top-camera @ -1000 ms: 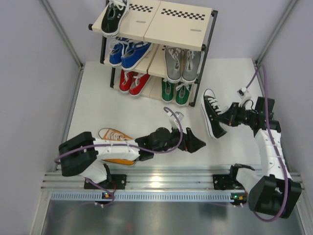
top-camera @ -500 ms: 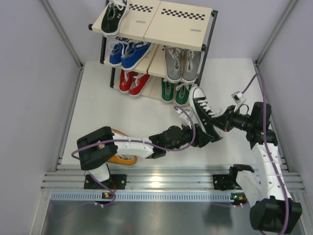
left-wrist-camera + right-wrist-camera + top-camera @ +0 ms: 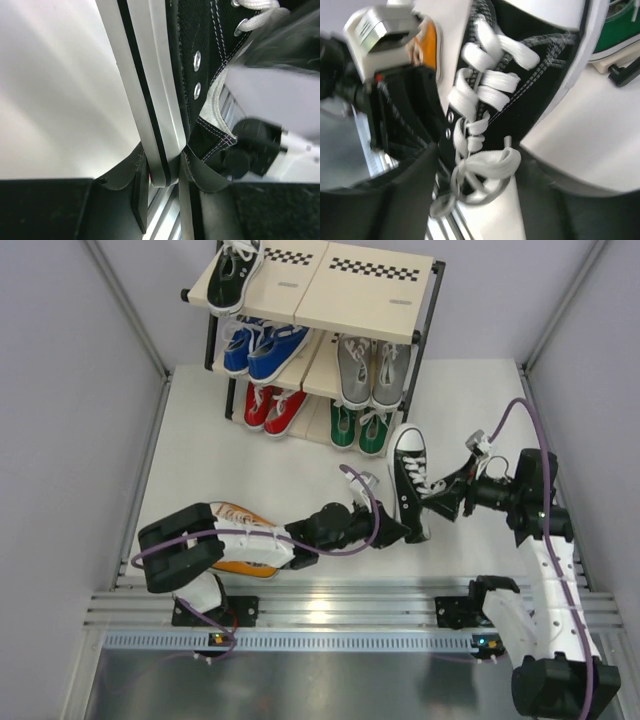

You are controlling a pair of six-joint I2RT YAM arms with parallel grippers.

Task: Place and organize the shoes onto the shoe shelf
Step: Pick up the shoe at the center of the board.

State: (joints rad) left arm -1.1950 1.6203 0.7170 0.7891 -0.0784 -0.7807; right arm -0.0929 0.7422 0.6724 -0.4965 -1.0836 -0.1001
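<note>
A black shoe (image 3: 408, 465) with white laces hangs toe-up just in front of the shoe shelf (image 3: 370, 290), between my two grippers. My left gripper (image 3: 398, 528) is shut on its heel. In the left wrist view the fingers (image 3: 134, 187) press both sides of the white sole (image 3: 150, 100). My right gripper (image 3: 437, 502) stands open beside the shoe's lace side, and its wrist view shows the laces (image 3: 485, 120) loose between the spread jaws. The matching black shoe (image 3: 235, 275) lies on the top tier's left end.
Blue shoes (image 3: 262, 345) and grey shoes (image 3: 372, 370) fill the middle tier, red shoes (image 3: 272, 408) and green shoes (image 3: 360, 427) the bottom. Two orange shoes (image 3: 240, 515) lie on the table under my left arm. Grey walls close both sides.
The right arm carried the black shoe left toward the middle. My left arm reached over and shut on its heel. The right gripper then opened off the shoe.
</note>
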